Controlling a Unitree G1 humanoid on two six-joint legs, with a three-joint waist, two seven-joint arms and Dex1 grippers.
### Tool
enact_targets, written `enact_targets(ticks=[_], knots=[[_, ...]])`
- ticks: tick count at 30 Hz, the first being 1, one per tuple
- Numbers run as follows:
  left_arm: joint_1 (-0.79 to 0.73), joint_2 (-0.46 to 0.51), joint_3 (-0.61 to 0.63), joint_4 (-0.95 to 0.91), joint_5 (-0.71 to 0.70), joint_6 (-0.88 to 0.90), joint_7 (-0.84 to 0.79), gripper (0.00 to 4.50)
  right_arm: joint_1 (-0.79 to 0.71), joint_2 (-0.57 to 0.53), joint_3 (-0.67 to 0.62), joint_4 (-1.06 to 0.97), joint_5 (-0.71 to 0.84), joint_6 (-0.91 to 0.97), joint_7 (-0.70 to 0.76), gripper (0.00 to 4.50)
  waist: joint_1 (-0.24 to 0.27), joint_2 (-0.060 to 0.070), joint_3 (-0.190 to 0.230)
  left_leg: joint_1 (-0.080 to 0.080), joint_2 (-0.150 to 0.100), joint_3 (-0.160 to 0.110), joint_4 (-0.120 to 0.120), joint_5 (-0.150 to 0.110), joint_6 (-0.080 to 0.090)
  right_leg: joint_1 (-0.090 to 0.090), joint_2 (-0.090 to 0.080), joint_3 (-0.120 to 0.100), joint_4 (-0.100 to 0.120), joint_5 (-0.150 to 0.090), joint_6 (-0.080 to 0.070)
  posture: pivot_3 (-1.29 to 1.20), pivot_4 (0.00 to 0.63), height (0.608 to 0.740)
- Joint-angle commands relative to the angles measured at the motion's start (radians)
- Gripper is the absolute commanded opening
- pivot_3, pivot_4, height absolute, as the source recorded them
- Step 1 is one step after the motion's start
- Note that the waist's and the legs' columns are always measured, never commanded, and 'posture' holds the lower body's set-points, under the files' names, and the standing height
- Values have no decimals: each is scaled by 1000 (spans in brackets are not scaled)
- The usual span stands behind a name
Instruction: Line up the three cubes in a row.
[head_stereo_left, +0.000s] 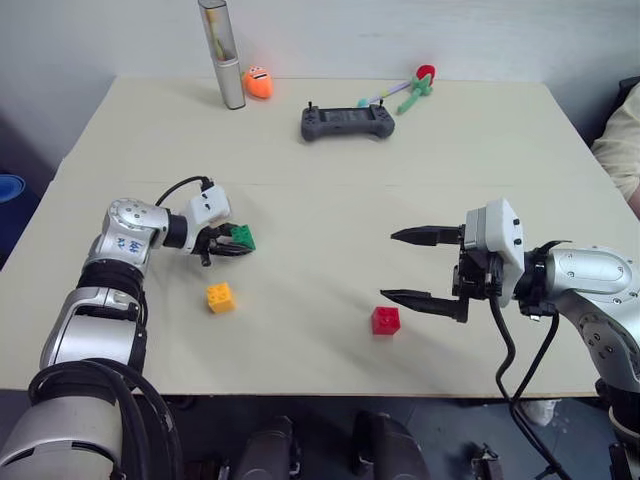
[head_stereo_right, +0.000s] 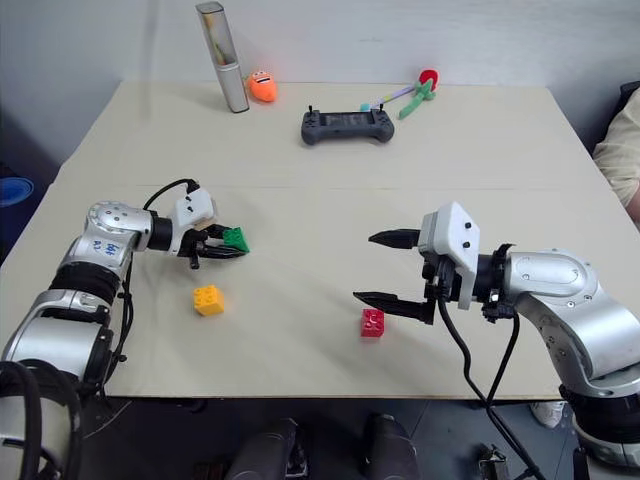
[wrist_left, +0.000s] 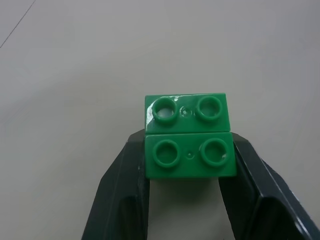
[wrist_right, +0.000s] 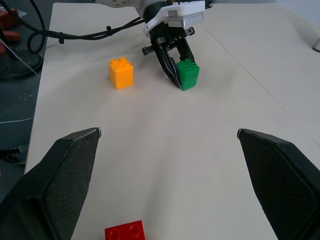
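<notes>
Left wrist view gives me the clearest read: my left end effector (head_stereo_left: 232, 243) has its two black fingers (wrist_left: 125, 190) pressed against opposite sides of the green cube (wrist_left: 189, 135), studs facing up, so I judge the grip square enough to carry it without twisting. The cube sits low at the desk (head_stereo_left: 330, 170), left of the middle. The yellow-orange cube (head_stereo_left: 220, 297) lies just toward me from it, untouched, and the red cube (head_stereo_left: 385, 320) rests well apart to the right, close to the front edge. My right end effector (head_stereo_left: 425, 268) hovers above the red cube with its jaws spread wide and nothing between them, apparently staged to take that one. As I see it, no row exists yet.
</notes>
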Motion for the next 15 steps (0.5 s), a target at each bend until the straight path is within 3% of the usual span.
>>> enact_targets(ticks=[1, 4, 9, 15], knots=[[-24, 17, 22, -39, -13, -4, -37, 1517, 4, -26, -13, -32, 14, -12, 18, 4500, -1, 0, 0, 0, 0, 0, 0, 0, 0, 0, 0, 0, 0, 0, 0, 0, 150, 740], [34, 15, 44, -321, -117, 130, -150, 1517, 60, -85, -5, -38, 16, -25, 110, 4500, 2, -1, 0, -1, 0, -1, 0, 0, 0, 0, 0, 0, 0, 0, 0, 0, 150, 740], [285, 86, -16, -1088, -318, 473, -263, 1517, 143, -152, -24, -50, 19, -49, 188, 4500, -9, -1, 1, -2, 0, -5, 4, -2, 1, 3, -2, 4, -1, 0, 0, 0, 150, 740], [411, 61, -67, -1319, -242, 723, -19, 1517, 172, -167, -36, -71, 28, -42, 194, 4500, -3, -1, 1, 1, 2, -7, 7, -1, -2, 5, -2, 6, 0, 0, -1, 0, 150, 740]])
